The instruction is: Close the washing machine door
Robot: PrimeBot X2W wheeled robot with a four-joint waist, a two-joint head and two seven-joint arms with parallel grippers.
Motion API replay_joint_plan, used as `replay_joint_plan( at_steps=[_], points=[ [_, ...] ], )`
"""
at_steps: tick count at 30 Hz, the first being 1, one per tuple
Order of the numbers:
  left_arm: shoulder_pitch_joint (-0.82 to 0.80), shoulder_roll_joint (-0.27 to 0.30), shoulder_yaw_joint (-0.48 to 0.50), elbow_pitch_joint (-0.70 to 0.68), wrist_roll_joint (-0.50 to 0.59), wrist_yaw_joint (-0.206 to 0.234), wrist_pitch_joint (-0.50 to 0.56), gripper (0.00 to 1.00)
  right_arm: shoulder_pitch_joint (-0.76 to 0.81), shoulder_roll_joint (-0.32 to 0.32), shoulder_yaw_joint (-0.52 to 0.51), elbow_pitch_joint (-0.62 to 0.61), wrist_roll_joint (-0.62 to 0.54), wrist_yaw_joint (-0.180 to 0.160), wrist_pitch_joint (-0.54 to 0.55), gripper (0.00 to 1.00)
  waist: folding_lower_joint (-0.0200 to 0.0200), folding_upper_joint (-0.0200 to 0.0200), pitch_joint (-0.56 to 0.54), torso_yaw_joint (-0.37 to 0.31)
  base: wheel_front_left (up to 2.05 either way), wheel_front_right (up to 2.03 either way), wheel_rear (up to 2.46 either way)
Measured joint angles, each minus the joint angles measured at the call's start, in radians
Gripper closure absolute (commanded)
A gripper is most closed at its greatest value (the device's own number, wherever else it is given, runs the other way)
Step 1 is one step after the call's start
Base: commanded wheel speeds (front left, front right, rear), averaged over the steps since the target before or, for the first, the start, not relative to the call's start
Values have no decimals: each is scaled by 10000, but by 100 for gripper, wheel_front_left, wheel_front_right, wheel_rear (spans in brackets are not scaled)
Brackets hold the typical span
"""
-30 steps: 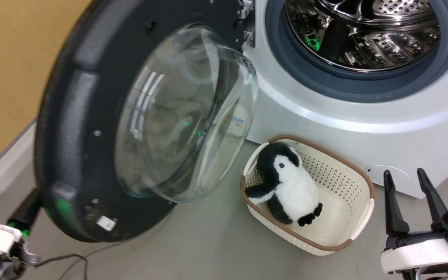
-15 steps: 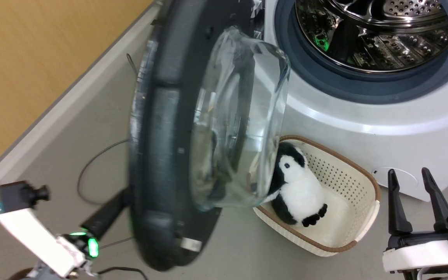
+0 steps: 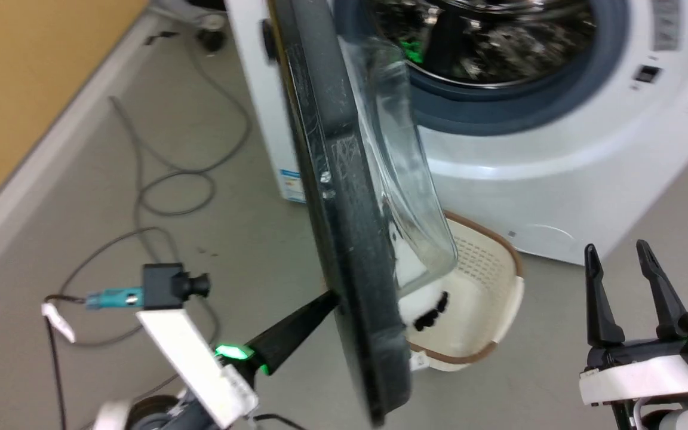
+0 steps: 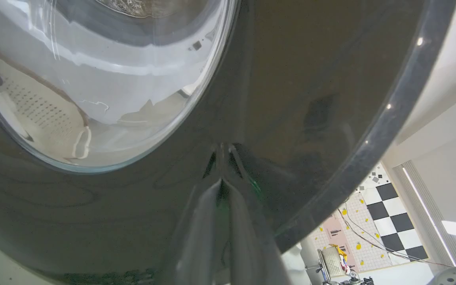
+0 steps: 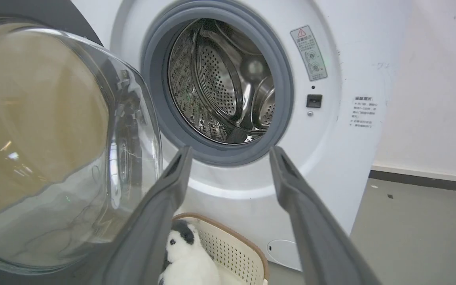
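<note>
Left gripper (image 3: 332,297), fingers together, touches the outer face of the half-open washing machine door (image 3: 344,239); right gripper (image 3: 617,255) spread, empty.

washing machine door (image 3: 344,239) swung inward, now edge-on

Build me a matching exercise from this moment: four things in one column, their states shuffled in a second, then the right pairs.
Things
1. washing machine door
2. left gripper
3. right gripper
4. basket

States
A. open, holding nothing
B. partly open, seen edge-on in the head view
C. holds a toy penguin
D. shut, tips against the door's outer face

Pairs: 1-B, 2-D, 3-A, 4-C
</note>
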Motion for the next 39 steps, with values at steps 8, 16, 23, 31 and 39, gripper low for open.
replay_joint_plan(
  at_steps=[8,16,23,31,39],
  points=[
    [-1017,268,-1611,1108,295,0,-1741,100,-64,2,-29,4,61,0,0,0,0,0,163,-1229,0,0,0],
    [-2080,430,-3118,2355,424,0,-3505,100,-92,2,12,8,75,0,0,0,0,0,326,-2143,0,0,0],
    [-2564,579,-4140,3243,59,0,-4788,100,-93,2,-27,44,115,0,0,0,0,0,287,-2319,0,0,0],
    [-2656,1429,-4690,2874,-84,0,-6322,100,-82,4,-4,25,520,0,0,0,0,0,-143,-2202,0,0,0],
    [-2670,3317,-4897,3783,4048,535,-9120,100,-71,4,-313,-464,957,0,-2,0,-1,0,-733,-1930,0,0,0]
  ],
)
